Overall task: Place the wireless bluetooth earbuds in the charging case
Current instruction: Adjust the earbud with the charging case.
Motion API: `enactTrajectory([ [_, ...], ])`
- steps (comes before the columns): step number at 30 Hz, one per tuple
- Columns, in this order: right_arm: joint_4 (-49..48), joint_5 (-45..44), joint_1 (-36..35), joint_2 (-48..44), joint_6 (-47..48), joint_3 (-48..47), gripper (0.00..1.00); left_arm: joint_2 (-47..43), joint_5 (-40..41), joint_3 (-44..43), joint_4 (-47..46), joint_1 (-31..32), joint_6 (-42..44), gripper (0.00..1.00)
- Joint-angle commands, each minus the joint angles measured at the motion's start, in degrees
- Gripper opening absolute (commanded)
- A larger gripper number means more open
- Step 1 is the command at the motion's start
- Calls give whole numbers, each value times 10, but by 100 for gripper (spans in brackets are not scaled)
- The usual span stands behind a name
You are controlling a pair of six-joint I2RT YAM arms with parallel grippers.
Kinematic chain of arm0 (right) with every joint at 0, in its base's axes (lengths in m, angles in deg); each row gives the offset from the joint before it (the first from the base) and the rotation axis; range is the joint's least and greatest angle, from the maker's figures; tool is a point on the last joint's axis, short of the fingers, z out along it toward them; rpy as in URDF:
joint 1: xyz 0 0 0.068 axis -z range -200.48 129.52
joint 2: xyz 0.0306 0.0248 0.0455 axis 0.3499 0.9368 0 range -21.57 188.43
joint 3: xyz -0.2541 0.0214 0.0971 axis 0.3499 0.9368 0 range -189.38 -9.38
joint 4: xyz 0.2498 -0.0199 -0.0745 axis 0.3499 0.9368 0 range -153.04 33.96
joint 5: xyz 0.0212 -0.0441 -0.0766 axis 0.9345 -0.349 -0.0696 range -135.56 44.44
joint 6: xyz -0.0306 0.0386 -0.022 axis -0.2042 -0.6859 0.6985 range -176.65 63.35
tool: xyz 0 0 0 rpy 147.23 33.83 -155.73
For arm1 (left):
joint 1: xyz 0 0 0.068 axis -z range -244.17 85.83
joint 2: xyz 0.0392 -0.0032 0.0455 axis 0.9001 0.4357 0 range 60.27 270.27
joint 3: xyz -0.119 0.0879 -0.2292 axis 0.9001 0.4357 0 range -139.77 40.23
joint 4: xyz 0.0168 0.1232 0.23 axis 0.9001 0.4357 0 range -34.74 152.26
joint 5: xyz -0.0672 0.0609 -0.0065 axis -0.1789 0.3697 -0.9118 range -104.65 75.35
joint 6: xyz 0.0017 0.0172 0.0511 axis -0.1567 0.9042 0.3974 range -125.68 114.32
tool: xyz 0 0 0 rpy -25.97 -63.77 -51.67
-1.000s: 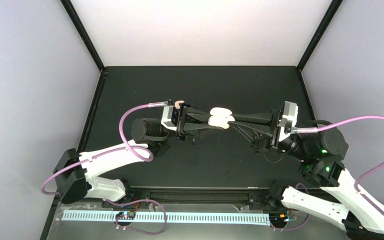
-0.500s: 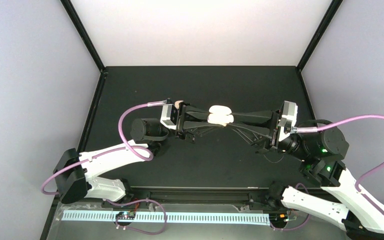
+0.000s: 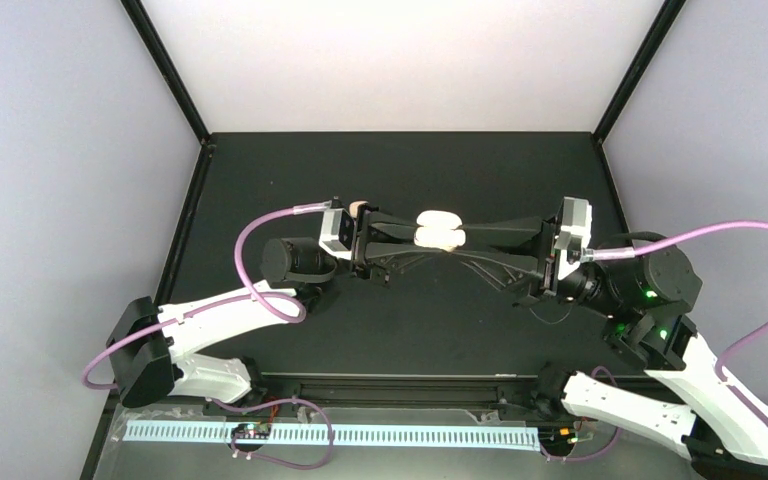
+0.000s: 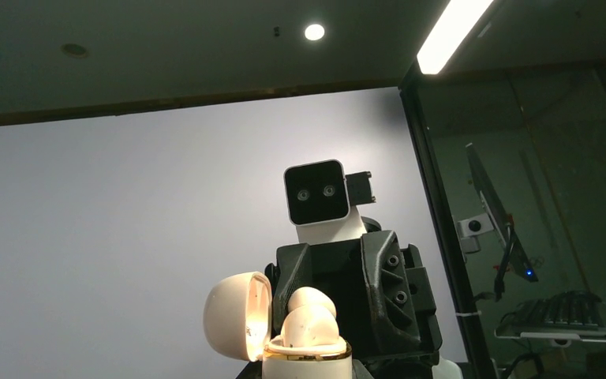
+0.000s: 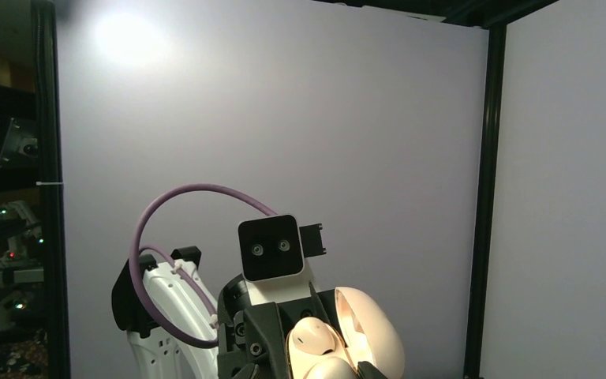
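Observation:
The cream charging case [image 3: 440, 240] is held up over the middle of the table, its lid [image 3: 439, 220] hinged open. My left gripper [image 3: 423, 238] comes from the left and is shut on the case body [image 4: 308, 365]. Two cream earbuds [image 4: 309, 325] stick up out of its gold rim, and the lid [image 4: 235, 314] stands open to their left. My right gripper [image 3: 460, 238] comes from the right and is shut on an earbud [image 5: 327, 369] at the case mouth. A second earbud [image 5: 313, 338] sits beside the lid [image 5: 375, 332].
A small pale pink piece [image 3: 358, 207] lies on the black table [image 3: 400, 165] just behind my left wrist, half hidden; it looks like another earbud. Black frame posts and pale walls close in the sides and back.
Both grippers and the case have stayed in almost the same place over the table. The right arm's elbow has swung a little. Both grips are unchanged.

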Motion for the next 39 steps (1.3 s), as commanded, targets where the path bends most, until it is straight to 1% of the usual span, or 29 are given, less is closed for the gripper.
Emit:
enactTrajectory([
  [1,28,51,2,7,-11,-31,31,-7,20,-1,-20,0,20,1],
  [12,45,42,1,1,-13,-35,33,-7,37,3,-11,0,29,2],
  [14,51,46,2,0,-14,-37,34,-23,42,3,-10,0,31,2],
  [17,55,48,1,0,-14,-37,34,-24,46,4,-7,0,35,1],
  [18,56,42,1,-2,-14,-38,35,-25,46,5,-7,0,34,2],
  [25,49,-78,1,-37,-14,-35,44,-32,38,17,-9,0,30,2],
  [29,98,-163,1,-17,-13,-64,44,-41,38,29,-7,0,31,2],
  [32,130,-165,1,5,-12,-77,47,-44,34,31,-4,0,31,2],
  [35,130,-155,1,15,-18,-75,52,-48,27,30,2,0,31,2],
  [39,131,-144,1,24,-19,-77,54,-53,23,29,9,0,32,2],
])
